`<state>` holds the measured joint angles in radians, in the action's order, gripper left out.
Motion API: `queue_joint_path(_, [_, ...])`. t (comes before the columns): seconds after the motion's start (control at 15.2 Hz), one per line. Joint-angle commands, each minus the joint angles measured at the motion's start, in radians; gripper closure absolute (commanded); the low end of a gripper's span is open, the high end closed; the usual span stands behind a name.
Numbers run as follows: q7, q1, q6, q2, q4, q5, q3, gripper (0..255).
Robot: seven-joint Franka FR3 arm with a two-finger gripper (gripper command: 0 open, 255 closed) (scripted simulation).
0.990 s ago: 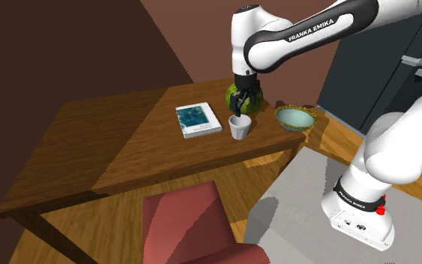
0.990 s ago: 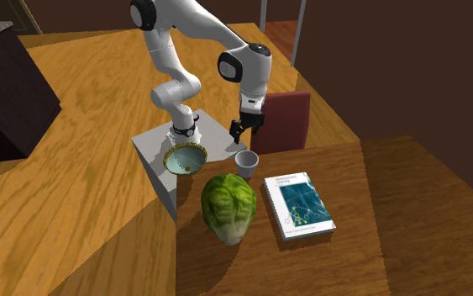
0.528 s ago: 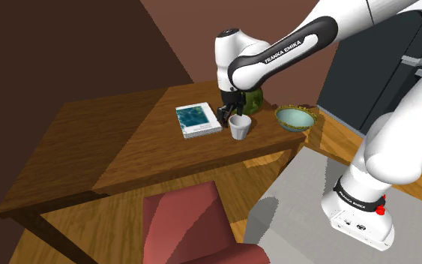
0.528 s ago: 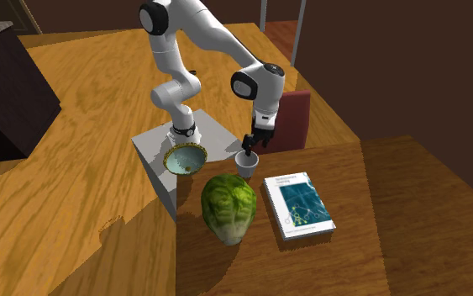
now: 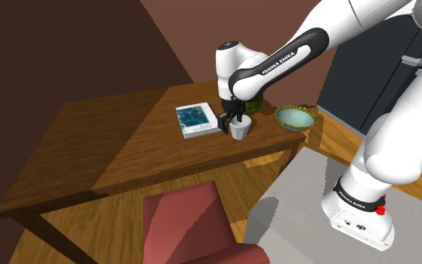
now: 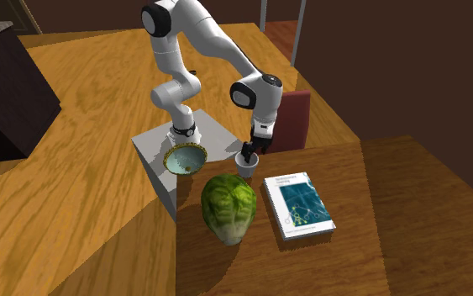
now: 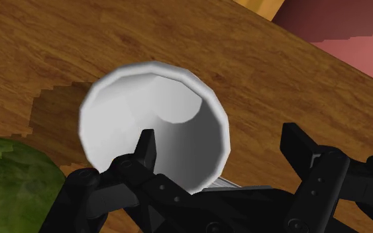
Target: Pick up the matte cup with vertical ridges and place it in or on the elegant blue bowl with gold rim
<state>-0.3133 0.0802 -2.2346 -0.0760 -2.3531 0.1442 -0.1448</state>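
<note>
Arm (image 5: pixel 276 58) angled down; tool (image 7: pixel 222 136) spread wide, straddling cup (image 7: pixel 152 112) rim.

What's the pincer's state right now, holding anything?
Pincer: open, straddling the white cup wall, one finger inside, one outside; nothing held.
</note>
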Motion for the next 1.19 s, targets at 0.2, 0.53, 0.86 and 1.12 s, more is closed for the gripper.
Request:
queue_joint_path(0.2, [0.0,0.0,-0.003,0.002,0.0,0.001,0.0,0])
queue_joint_path(0.53, [0.0,0.0,-0.002,0.002,0.0,0.001,0.0,255])
queue_joint_path(0.86, [0.0,-0.001,-0.002,0.002,0.0,0.001,0.0,255])
queue_joint_path(1.12, [0.01,0.001,0.038,-0.022,0.018,-0.008,0.001,255])
